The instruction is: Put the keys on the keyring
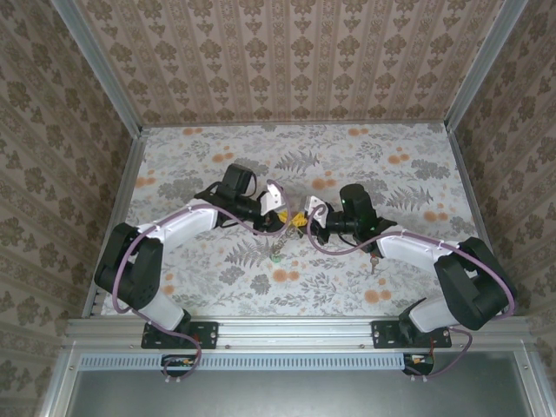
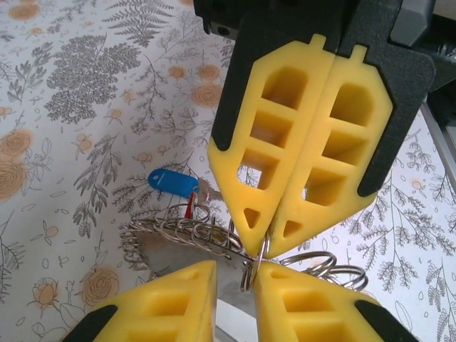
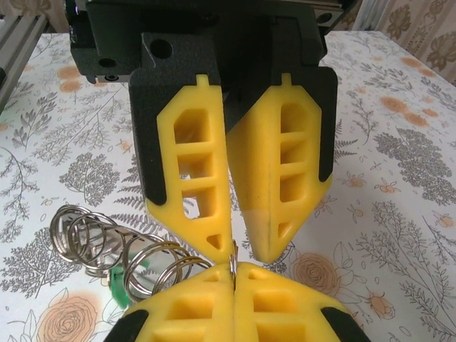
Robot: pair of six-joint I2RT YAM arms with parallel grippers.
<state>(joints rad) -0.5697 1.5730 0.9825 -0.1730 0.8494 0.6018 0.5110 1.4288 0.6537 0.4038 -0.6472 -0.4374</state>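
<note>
Floral-print table, one key lying loose on it

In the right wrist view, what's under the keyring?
A green key shows beneath the keyring, partly covered by its coils; the right gripper hides anything further right.

The coiled silvery keyring lies just beside a blue-headed key.

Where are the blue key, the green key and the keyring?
blue key (image 2: 173, 187), left wrist view, on its plastic head.
green key (image 3: 116, 283), right wrist view, plastic head.
keyring (image 2: 192, 232), left wrist view, bunched rings.
</note>
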